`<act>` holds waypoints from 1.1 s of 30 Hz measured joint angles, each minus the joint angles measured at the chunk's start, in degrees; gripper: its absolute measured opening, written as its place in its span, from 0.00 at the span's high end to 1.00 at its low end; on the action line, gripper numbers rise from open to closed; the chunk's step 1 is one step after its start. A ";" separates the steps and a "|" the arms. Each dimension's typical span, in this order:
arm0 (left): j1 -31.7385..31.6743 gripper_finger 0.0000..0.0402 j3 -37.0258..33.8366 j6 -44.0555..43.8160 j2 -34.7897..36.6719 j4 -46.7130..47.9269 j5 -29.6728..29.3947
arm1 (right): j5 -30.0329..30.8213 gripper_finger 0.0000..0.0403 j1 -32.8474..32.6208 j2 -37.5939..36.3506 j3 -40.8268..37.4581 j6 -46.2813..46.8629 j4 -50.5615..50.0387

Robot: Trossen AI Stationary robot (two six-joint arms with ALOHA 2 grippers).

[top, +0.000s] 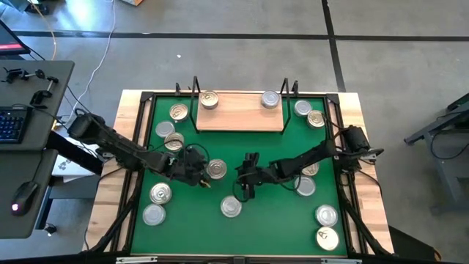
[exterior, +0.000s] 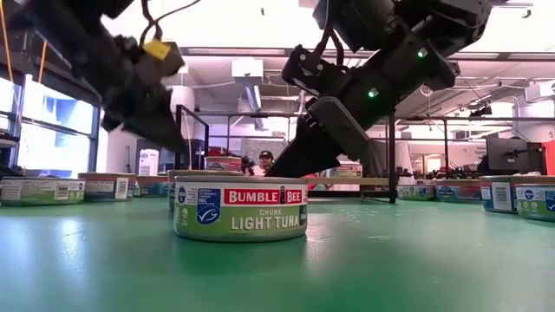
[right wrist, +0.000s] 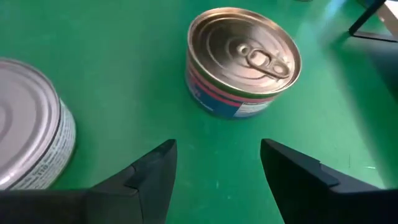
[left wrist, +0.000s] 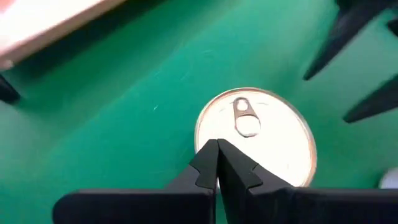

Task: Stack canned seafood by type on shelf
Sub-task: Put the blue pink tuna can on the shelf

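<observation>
In the low view the nearest tin hides much of the shelf [top: 240, 111]. It is a light wood board at upper centre, long side left to right, carrying two tins [top: 209, 100]. More tins lie flat on the green mat [top: 271, 213]. The left gripper [top: 199, 176] is closed, empty, beside a silver tin [left wrist: 255, 134]. The right gripper [top: 248, 185] is open, holding nothing, near a gold-lidded tin [right wrist: 244, 59].

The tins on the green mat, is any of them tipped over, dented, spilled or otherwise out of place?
Nothing stands out. Every tin in view sits flat and upright, and none looks dented or spilled. Two already stand on the shelf; the rest are scattered loose over the green mat, which fits sorting that is not yet done.
</observation>
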State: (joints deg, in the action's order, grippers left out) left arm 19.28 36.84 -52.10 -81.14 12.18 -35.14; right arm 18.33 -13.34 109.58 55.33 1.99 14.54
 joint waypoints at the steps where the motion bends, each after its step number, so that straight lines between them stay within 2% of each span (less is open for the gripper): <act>1: -0.21 1.00 -1.35 -0.17 0.02 -1.78 0.57 | -0.09 0.44 -0.02 0.00 0.00 0.05 -0.05; 9: 0.13 1.00 -9.92 0.69 0.07 -20.73 2.48 | -0.13 0.44 -0.17 0.02 0.00 -0.41 -0.02; 15: 0.28 1.00 -12.40 -2.13 0.17 -21.87 2.09 | -0.13 0.44 -0.18 0.02 0.00 0.60 -0.07; 25: 5.27 1.00 -12.75 -5.91 0.20 -18.25 -0.46 | -2.02 0.44 -0.71 0.02 0.00 0.77 0.51; 33: 7.18 1.00 -12.86 -6.33 0.11 -17.94 -1.64 | -2.08 0.44 -1.81 0.02 0.00 -2.56 5.24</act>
State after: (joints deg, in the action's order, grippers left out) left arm 26.46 23.99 -58.43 -81.03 -5.76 -36.79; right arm 16.24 -15.16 109.60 55.33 -0.57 19.79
